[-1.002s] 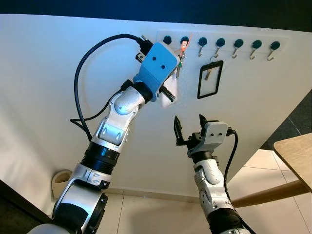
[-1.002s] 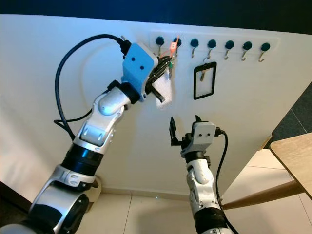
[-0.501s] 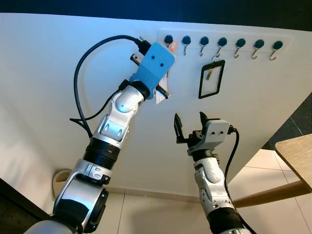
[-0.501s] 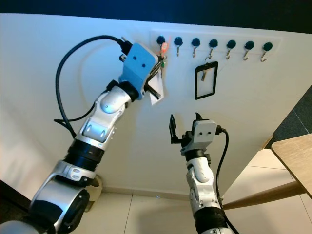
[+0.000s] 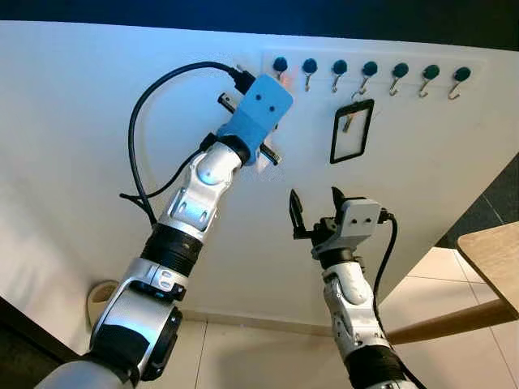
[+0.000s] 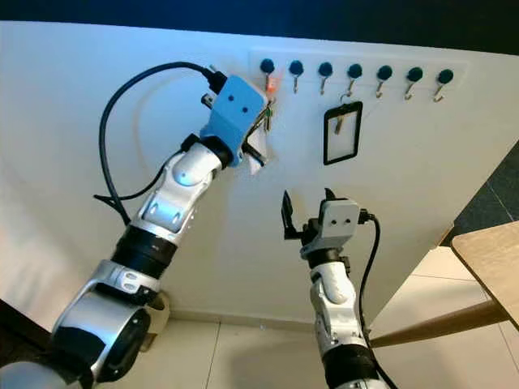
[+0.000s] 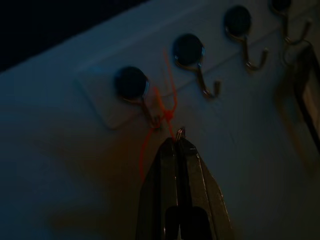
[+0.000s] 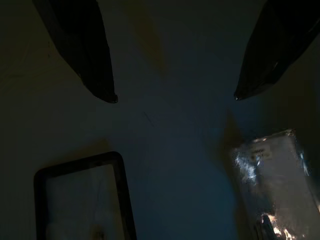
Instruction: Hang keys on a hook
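The keys (image 6: pixel 268 120), on an orange cord (image 7: pixel 167 107), hang just under the leftmost hook (image 7: pixel 134 86) of the hook rail (image 5: pixel 369 69), the cord looped at that hook. The left gripper (image 7: pixel 176 145) has its jaws closed on the key ring. Below the rail, the right gripper (image 5: pixel 314 212) hovers, jaws spread wide, near a black-framed badge holder (image 5: pixel 350 131).

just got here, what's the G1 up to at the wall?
It is hanging keys on the hook rail. The left pincer is shut on the keys right at the leftmost hook, and the orange cord looks looped around that hook. A white tag dangles below the pincer. The right pincer is open, held up lower down, apart from the wall. A black-framed badge holder hangs from the fourth hook.
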Controlling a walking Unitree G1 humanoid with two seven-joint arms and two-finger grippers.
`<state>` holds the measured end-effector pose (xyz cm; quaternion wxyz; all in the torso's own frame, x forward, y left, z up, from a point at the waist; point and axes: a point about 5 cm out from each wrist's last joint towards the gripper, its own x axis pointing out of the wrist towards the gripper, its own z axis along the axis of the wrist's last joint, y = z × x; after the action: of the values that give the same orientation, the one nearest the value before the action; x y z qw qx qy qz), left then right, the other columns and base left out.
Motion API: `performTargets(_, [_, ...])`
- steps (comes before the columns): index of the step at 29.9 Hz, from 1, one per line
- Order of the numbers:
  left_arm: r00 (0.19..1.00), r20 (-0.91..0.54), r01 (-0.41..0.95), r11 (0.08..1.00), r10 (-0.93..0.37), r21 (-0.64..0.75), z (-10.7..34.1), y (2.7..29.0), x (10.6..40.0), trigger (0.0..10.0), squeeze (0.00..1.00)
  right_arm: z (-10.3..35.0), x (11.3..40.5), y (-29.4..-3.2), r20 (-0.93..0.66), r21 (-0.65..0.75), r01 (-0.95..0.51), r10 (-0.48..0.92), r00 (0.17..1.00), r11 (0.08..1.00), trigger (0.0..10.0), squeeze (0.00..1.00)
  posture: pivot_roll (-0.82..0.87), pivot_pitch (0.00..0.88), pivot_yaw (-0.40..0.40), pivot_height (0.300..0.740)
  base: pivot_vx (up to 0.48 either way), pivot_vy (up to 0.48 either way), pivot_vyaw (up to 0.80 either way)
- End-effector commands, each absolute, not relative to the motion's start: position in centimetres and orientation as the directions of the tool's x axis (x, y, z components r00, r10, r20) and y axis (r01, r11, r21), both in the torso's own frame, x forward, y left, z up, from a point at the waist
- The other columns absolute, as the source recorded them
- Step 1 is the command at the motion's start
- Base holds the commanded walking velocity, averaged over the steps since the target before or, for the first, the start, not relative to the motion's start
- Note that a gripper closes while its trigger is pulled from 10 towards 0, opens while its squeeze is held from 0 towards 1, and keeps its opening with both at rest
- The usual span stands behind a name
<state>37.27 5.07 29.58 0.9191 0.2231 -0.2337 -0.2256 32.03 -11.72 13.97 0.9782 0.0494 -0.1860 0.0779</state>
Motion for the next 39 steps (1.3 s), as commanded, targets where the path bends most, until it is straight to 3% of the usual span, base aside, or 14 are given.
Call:
performTargets(1, [0.779, 0.365, 0.283, 0.806, -0.509, 0.52, 30.4, 4.9, 37.3, 10.0, 0.0, 14.1, 31.9, -11.7, 0.374, 0.076, -0.17, 0.129, 0.918, 0.983, 10.0, 0.0, 0.02, 0.079, -0.009, 0.74, 0.0, 0.0, 0.0])
performTargets(12, [0.77, 0.405, 0.254, 0.818, -0.494, 0.516, 31.2, 5.2, 37.1, 10.0, 0.0, 14.1, 31.9, -11.8, 0.374, 0.075, -0.17, 0.13, 0.918, 0.983, 10.0, 0.0, 0.02, 0.074, -0.013, 0.74, 0.0, 0.0, 0.0])
performTargets(21, [0.753, 0.335, 0.346, 0.775, -0.566, 0.529, 30.0, 4.2, 36.9, 10.0, 0.0, 14.0, 31.9, -11.7, 0.367, 0.077, -0.176, 0.136, 0.92, 0.981, 10.0, 0.0, 0.02, 0.074, -0.01, 0.74, 0.0, 0.0, 0.0])
performTargets(39, [0.827, 0.263, 0.315, 0.797, -0.497, 0.516, 29.3, 5.8, 38.4, 10.0, 0.0, 14.0, 31.9, -11.7, 0.36, 0.083, -0.182, 0.141, 0.922, 0.98, 10.0, 0.0, 0.02, 0.084, -0.011, 0.74, 0.0, 0.0, 0.0])
